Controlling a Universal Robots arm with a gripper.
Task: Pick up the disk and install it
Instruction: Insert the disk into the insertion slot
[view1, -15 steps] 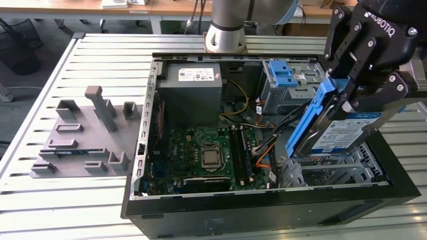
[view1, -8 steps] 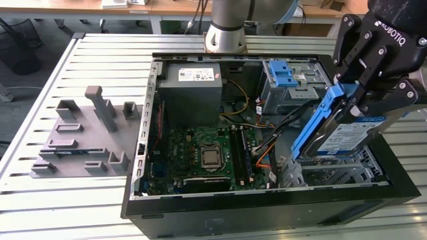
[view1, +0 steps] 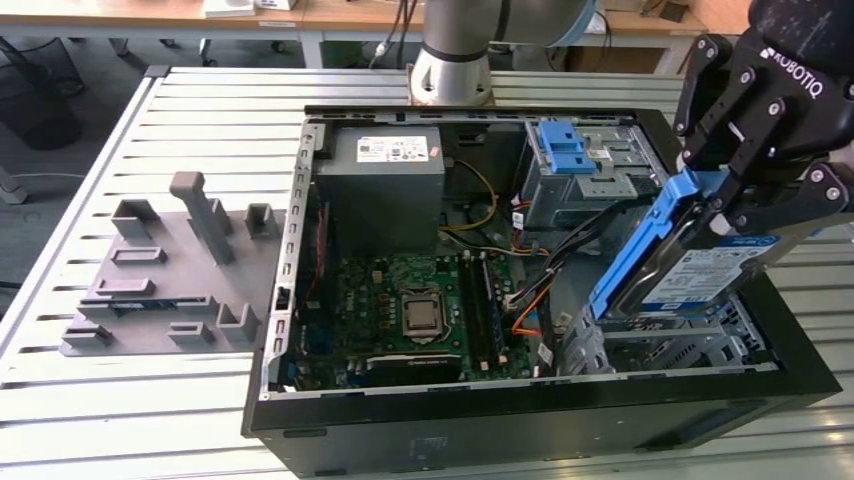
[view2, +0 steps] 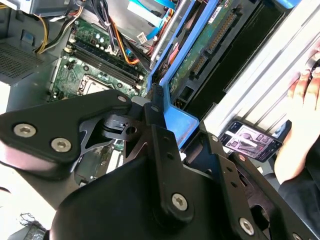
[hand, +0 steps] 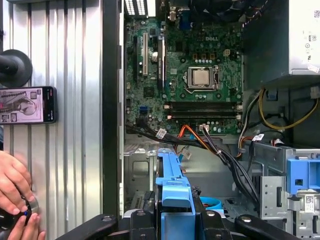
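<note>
Exterior view puts the gripper (view1: 754, 185) at the exterior view's right, its black fingers clamped on the upper end of the disk (view1: 714, 270). The disk hangs in the air, about upright, over the open computer case (view1: 534, 430). Its labelled face turns toward the exterior view's right, and its blue bracket (view1: 641, 255) runs down the edge nearest the motherboard (view1: 414, 300). The disk's lower end sits just above a grey metal bay (view1: 681, 345) inside the case; whether the two touch cannot be told. In the second wrist view the fingers (view2: 155, 125) pinch the bracket, and the disk's green circuit-board side faces the camera. Deeper in the case stand a grey power supply (view1: 387, 170) and a grey cage with a blue latch (view1: 574, 150), with cables (view1: 534, 240) strung between them. The case rests on a slatted metal table (view1: 134, 400). A grey moulded holder block (view1: 174, 270) lies beside the case, at the exterior view's left. In the first wrist view a phone (hand: 27, 105) lies on the table beside the case, near a person's hand (hand: 12, 185).
</note>
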